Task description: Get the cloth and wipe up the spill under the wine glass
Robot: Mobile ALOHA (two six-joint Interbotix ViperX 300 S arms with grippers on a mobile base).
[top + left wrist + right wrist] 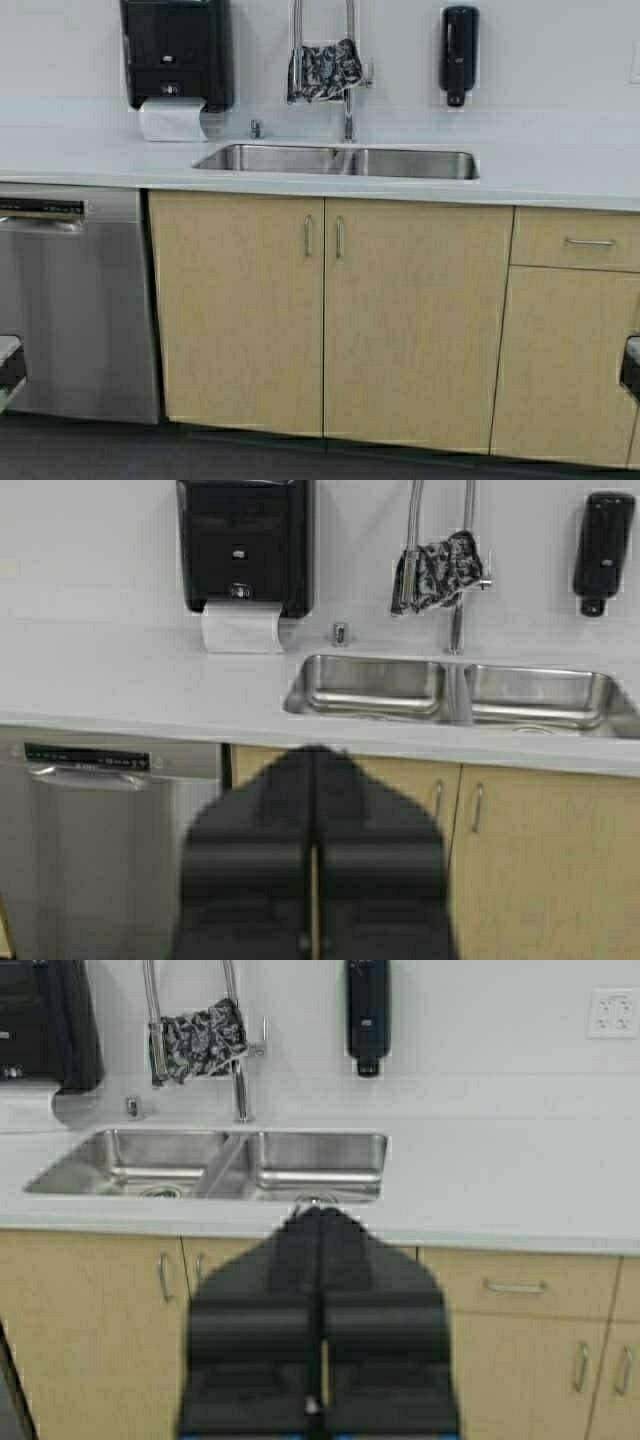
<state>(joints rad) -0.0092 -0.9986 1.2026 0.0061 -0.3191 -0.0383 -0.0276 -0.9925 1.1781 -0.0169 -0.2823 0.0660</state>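
The cloth (324, 71), dark with a pale grey leaf pattern, hangs over the tall faucet (348, 118) behind the steel double sink (338, 160). It also shows in the left wrist view (440, 570) and the right wrist view (200, 1040). The wine glass and the spill are out of view. My left gripper (314, 755) is shut and empty, held low in front of the cabinets. My right gripper (320, 1215) is shut and empty, also low and well short of the counter. In the high view only the arm edges show at far left (8, 368) and far right (631, 368).
A black paper towel dispenser (176, 55) hangs on the wall at the left, a black soap dispenser (459, 52) at the right. A steel dishwasher (75, 300) stands at the left of the pale wood cabinet doors (320, 310). The white counter (560, 175) runs across.
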